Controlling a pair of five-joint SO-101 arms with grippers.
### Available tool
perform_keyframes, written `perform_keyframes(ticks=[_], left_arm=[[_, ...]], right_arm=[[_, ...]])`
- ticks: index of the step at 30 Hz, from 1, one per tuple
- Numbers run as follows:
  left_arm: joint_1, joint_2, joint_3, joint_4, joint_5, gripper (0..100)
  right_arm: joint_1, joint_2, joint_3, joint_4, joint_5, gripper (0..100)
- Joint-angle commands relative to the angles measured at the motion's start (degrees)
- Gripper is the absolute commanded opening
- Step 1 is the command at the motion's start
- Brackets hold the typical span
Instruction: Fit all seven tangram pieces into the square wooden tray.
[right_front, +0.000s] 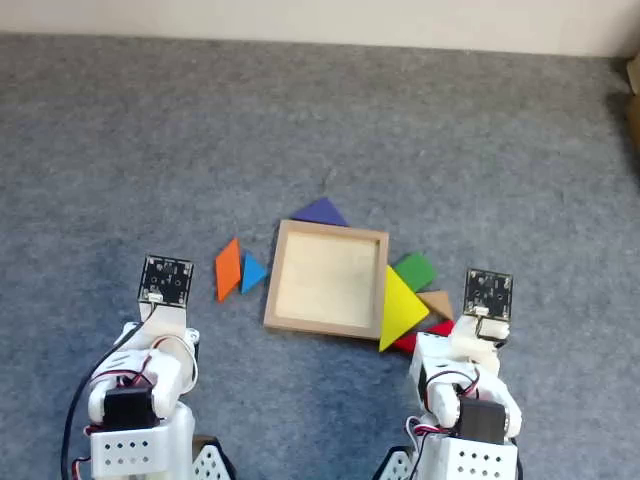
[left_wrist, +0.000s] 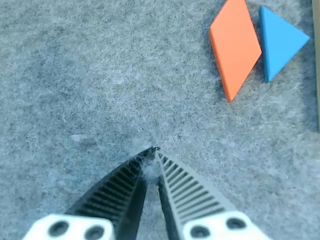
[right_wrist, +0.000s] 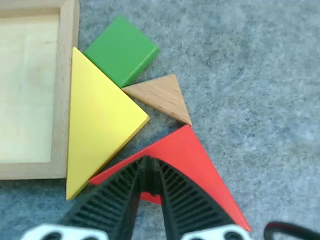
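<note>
Below the closed right fingers (right_wrist: 176, 196) lies the red triangle (right_wrist: 194, 152); left fingers (left_wrist: 186, 192) also closed.

Grey carpet (right_front: 300, 120), pale wall (right_front: 300, 18) behind; brown object (right_front: 634, 100) — right edge

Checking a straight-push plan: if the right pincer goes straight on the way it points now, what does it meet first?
Most likely the red triangle. The right pincer is shut, with its tips over that piece near its edge. Its height above the piece is unclear from the wrist view.
</note>
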Motion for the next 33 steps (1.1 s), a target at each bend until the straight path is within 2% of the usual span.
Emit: perform_keyframes(ticks=[1,21,25,30,33], left_arm=[[0.0,0.0,0.4,0.2,-0.2,1],[0.0,0.0,0.4,0.2,-0.2,1],[0.0,0.0,0.4,0.2,-0.2,1],[0.0,0.0,0.4,0.2,-0.2,1],[0.0,0.0,0.4,0.2,-0.2,1]], right_arm=[[-0.2,-0.7,7.3,0.5,-0.3,0.4],[-0.3,-0.7,7.3,0.3,-0.5,0.4],[1.5,-0.7,6.5,0.1,-0.4,0.4],[6.4,-0.2,-4.9,1.3,-0.3,0.4],[6.3,-0.1,-13.2,4.4,-0.3,0.4]])
